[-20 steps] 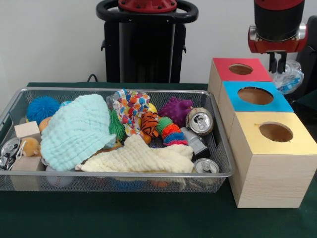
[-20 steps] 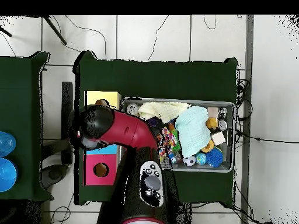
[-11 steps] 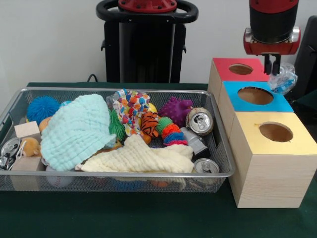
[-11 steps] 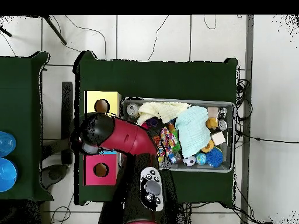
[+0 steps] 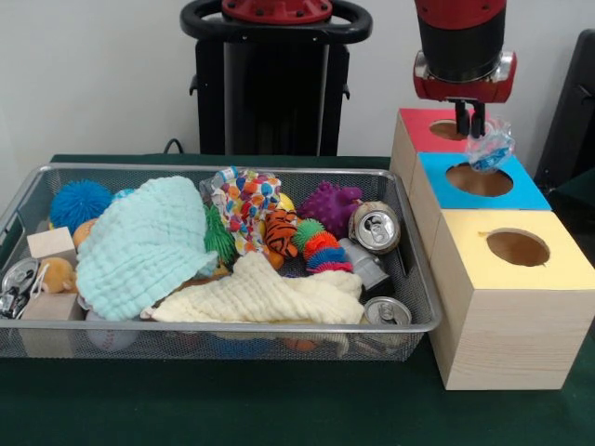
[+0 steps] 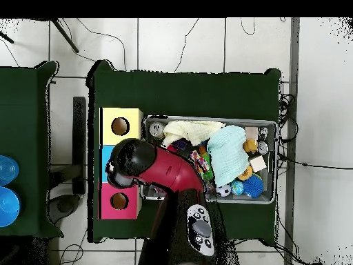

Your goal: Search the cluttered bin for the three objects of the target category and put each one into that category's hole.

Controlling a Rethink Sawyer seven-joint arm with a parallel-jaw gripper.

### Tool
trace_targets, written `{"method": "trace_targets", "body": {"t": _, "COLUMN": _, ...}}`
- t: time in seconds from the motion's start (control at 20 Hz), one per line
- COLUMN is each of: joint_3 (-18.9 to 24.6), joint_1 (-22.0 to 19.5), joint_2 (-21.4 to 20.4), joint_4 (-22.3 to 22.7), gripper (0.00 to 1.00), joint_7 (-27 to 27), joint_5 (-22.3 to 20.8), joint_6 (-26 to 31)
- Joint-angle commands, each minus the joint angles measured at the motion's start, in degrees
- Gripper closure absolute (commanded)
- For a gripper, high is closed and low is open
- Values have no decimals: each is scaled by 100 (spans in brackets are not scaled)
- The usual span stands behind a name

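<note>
My gripper (image 5: 471,128) hangs over the seam between the red box (image 5: 423,131) and the blue box (image 5: 521,194), shut on a crumpled clear plastic bottle (image 5: 491,149). The bottle dangles just above the blue box's round hole (image 5: 479,180). A yellow box (image 5: 539,269) with its own hole stands nearest the camera. In the overhead view the red arm (image 6: 141,162) covers the blue box and hides the gripper; the yellow box (image 6: 120,126) and the red box (image 6: 119,201) show on either side.
The wire bin (image 5: 186,170) left of the boxes holds a mint cloth (image 5: 144,246), a cream cloth (image 5: 260,295), drink cans (image 5: 374,227) (image 5: 387,311), a purple spiky toy (image 5: 330,206), a blue spiky ball (image 5: 80,203) and wooden blocks (image 5: 51,243).
The arm has swung left in the front view with the crumpled bottle, from beyond the boxes' right side to above the red and blue boxes.
</note>
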Motion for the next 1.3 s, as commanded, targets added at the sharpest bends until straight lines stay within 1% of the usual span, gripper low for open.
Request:
{"method": "trace_targets", "body": {"t": 0.05, "joint_3": 250, "joint_1": -2, "joint_2": 265, "joint_4": 349, "gripper": 100, "joint_7": 1023, "joint_5": 100, "joint_6": -771}}
{"method": "trace_targets", "body": {"t": 0.15, "joint_3": 231, "joint_1": 45, "joint_2": 330, "joint_4": 309, "gripper": 100, "joint_7": 1078, "joint_5": 71, "joint_6": -889}}
{"method": "trace_targets", "body": {"t": 0.4, "joint_3": 177, "joint_1": 37, "joint_2": 506, "joint_4": 48, "gripper": 100, "joint_7": 1107, "joint_5": -18, "joint_6": -852}}
{"method": "trace_targets", "body": {"t": 0.5, "joint_3": 122, "joint_1": 83, "joint_2": 539, "joint_4": -65, "gripper": 100, "joint_7": 1182, "joint_5": -62, "joint_6": -767}}
{"method": "trace_targets", "body": {"t": 0.6, "joint_3": 98, "joint_1": 151, "joint_2": 607, "joint_4": -148, "gripper": 100, "joint_7": 1259, "joint_5": -66, "joint_6": -798}}
{"method": "trace_targets", "body": {"t": 0.7, "joint_3": 145, "joint_1": 187, "joint_2": 652, "joint_4": -86, "gripper": 100, "joint_7": 1263, "joint_5": 2, "joint_6": -992}}
{"method": "trace_targets", "body": {"t": 0.75, "joint_3": 177, "joint_1": 208, "joint_2": 602, "joint_4": 56, "gripper": 100, "joint_7": 1249, "joint_5": 51, "joint_6": -1126}}
{"method": "trace_targets", "body": {"t": 0.95, "joint_3": 208, "joint_1": 235, "joint_2": 529, "joint_4": 227, "gripper": 100, "joint_7": 1217, "joint_5": 118, "joint_6": -1284}}
{"method": "trace_targets", "body": {"t": 1.1, "joint_3": 193, "joint_1": 232, "joint_2": 555, "joint_4": 157, "gripper": 100, "joint_7": 1216, "joint_5": 101, "joint_6": -1202}}
{"method": "trace_targets", "body": {"t": 1.2, "joint_3": 190, "joint_1": 231, "joint_2": 536, "joint_4": 206, "gripper": 100, "joint_7": 1199, "joint_5": 97, "joint_6": -1245}}
{"method": "trace_targets", "body": {"t": 1.3, "joint_3": 247, "joint_1": 226, "joint_2": 475, "joint_4": 385, "gripper": 100, "joint_7": 1149, "joint_5": 133, "joint_6": -1397}}
